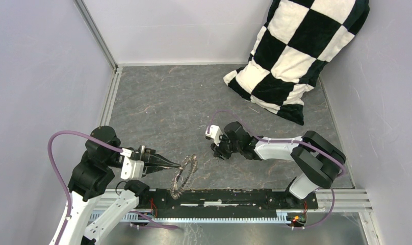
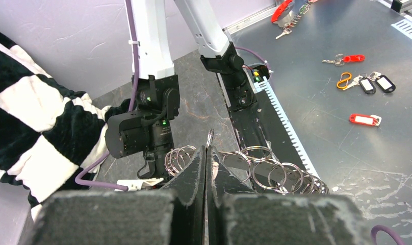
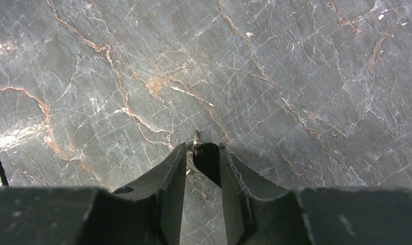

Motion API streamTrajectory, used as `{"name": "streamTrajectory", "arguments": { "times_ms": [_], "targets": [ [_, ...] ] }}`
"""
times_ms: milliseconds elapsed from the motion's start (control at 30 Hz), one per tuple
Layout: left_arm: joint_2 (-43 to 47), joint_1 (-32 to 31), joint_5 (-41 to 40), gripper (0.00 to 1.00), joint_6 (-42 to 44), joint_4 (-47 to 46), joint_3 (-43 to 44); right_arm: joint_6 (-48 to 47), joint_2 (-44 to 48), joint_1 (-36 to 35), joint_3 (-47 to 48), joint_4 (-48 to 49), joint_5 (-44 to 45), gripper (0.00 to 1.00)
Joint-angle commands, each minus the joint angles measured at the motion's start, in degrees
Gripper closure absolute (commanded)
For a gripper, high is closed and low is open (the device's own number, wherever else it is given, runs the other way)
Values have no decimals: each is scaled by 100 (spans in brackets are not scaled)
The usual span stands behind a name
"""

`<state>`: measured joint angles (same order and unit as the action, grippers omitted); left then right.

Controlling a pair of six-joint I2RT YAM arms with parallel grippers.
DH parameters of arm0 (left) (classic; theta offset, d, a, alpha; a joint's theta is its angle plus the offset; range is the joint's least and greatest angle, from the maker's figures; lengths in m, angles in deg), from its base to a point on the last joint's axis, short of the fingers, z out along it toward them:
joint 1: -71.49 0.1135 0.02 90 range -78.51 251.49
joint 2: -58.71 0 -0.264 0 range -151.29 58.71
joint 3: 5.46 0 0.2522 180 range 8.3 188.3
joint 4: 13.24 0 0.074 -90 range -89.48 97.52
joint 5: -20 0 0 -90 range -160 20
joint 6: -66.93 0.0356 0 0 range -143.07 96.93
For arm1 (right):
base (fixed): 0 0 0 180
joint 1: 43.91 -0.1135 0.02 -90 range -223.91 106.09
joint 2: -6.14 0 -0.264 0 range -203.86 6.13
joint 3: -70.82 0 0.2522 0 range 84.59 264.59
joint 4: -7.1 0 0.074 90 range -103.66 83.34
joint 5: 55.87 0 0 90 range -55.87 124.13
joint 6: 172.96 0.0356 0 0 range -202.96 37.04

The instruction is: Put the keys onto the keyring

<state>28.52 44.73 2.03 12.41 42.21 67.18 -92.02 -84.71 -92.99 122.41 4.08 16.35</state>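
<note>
1. Keyring (image 1: pixel 189 164): it is in the air, well above the front of the desk (image 1: pixel 168 102), left of centre. It is a dense coil of wire loops around a hollow middle, and the left gripper (image 1: pixel 178 165) holds it up.
2. Left jaws: they are clenched on the keyring. The left wrist view shows the pads pressed together with one loop of wire poking up between them.
3. Right gripper (image 3: pixel 202 148): it is down at the desk surface, to the right of the keyring and apart from it. Its jaws stand narrowly apart on either side of a small key (image 3: pixel 196 145).
4. Key: only a metal loop and a dark part show between the jaws. Whether the pinch has taken hold cannot be told.
5. Second key: it is not found in any view.
6. Step in hand, as judged: one loose key is being picked up off the desk. Nothing suggests that threading has begun.
7. Next move, as judged:
   - It calls for a firm pinch on the key's head that leaves its loop free.
   - The key must then be lifted clear and carried across to the keyring.
   - The loop has to meet the wire squarely, so the left arm must keep the keyring steady and upright.
8. Risk, as judged: the key is tiny and lies on a hard surface. It may skid, twist in the pinch or drop on the way over.
9. Other items:
   - A checkered pillow (image 1: pixel 295 56) lies at the far right corner, well apart from both arms.
   - Tagged keys (image 2: pixel 354 58) lie on a metal surface beyond the desk edge.
</note>
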Motion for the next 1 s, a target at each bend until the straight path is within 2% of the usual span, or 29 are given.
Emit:
{"name": "streamTrajectory", "arguments": {
  "times_ms": [0,333,633,700,733,767,867,967],
  "targets": [
    [49,-15,-13,98,275,-170,204,45,-62,-31,230,208,114,66],
    [31,-13,-5,98,213,-161,195,80,-97,-103,243,246,220,73],
    [31,-15,-13,98,217,-157,221,58,-204,-115,337,118,222,74],
    [38,-13,-14,98,230,-159,213,33,-219,-123,372,62,214,78],
    [38,-13,-14,98,231,-159,208,12,-220,-116,390,32,215,86],
    [40,-15,-10,98,231,-160,204,-6,-208,-118,399,-5,233,98],
    [27,-13,17,98,239,-153,204,-98,-24,-122,316,-4,355,100],
    [2,-14,84,98,227,-143,159,-177,572,-117,-36,286,571,100]
  ]
}}
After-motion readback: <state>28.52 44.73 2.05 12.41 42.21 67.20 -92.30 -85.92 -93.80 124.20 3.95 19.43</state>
